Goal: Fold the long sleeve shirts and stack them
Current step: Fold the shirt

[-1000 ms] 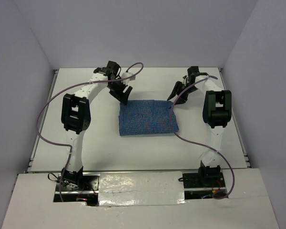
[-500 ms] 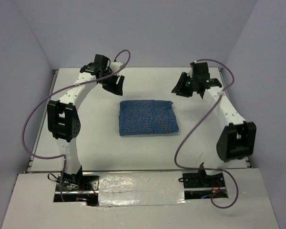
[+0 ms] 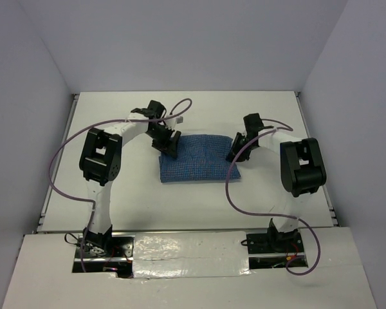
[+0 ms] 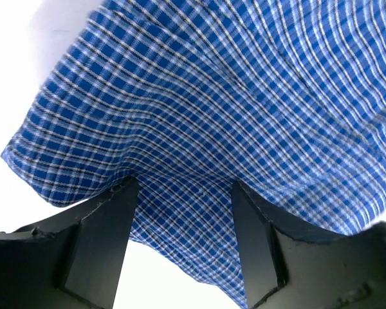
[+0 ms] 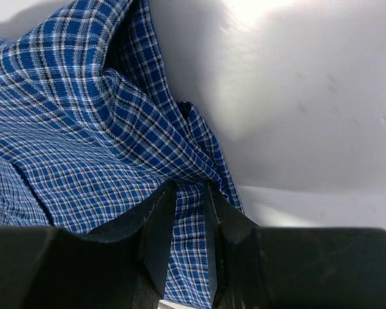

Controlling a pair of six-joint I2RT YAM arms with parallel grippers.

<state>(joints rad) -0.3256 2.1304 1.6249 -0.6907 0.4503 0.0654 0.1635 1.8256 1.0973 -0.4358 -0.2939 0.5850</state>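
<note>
Right now you're at a fold step: the blue finely checked cloth long sleeve shirt [image 3: 199,159] lies mid-way across the white table [image 3: 199,206] as a compact rectangle, longer side to side, with the left arm working its far-left corner and the right arm midway along its right side.

The left gripper [image 3: 168,148] sits on the far-left corner. Its jaws are wide apart with checked cloth bunched against the two fingertips, and nothing is clamped. The right gripper [image 5: 190,188] is at the right edge, jaws nearly together with a raised ridge of cloth pinched between them. That looks like a grip, though how many layers it has caught can't be told.

Judgement: you're taking the far edge to bring it over toward the near side, or to tidy it.

Next move calls for the left jaws to close on the corner through all layers. Then lift both sides together and evenly so the bundle doesn't open out. No second garment is visible to stack on.
</note>
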